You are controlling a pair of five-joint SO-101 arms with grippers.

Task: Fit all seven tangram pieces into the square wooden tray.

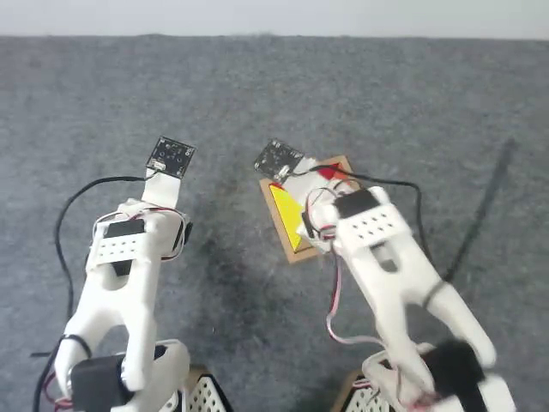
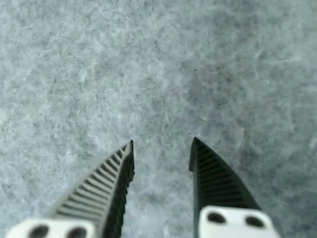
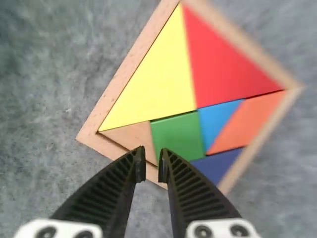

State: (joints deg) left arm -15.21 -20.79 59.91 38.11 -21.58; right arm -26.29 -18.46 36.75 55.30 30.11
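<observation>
**Tray all but full, one corner in doubt**

Found the square wooden tray (image 3: 127,74) just toward 3 o'clock of mid-table in the high view, turned corner-on to the arms. Counted six coloured pieces lying flat inside:

- a large yellow triangle (image 3: 153,84) and a large red triangle (image 3: 218,64), sharing one edge and filling half the tray
- a green square (image 3: 177,135), touching the yellow triangle
- a small light-blue triangle (image 3: 215,121), between the green square and an orange piece (image 3: 247,121)
- a dark-blue piece (image 3: 215,166), against the rim beside the green square

Noted a tan triangular patch (image 3: 131,139) in the corner next to the green square. Could not tell whether this was a bare-wood seventh piece or the tray's uncovered floor.

Made out the right gripper (image 3: 151,149) directly above that corner's rim, jaws a narrow slit apart, nothing seen between them. Made out the left gripper (image 2: 163,141) at about 9 o'clock from the tray and well apart from it. Saw its jaws half open over the grey felt-like table cover (image 2: 148,59), holding nothing.

Judged the step in hand as the closing one: seating or checking the last small triangle. If that piece was already seated, judged that the next move called only for lifting the right gripper straight up, without nudging the green square or the rim. If the patch was bare floor, judged that it called for finding the seventh piece first, then lowering it flat with its long edge against the rim.
</observation>
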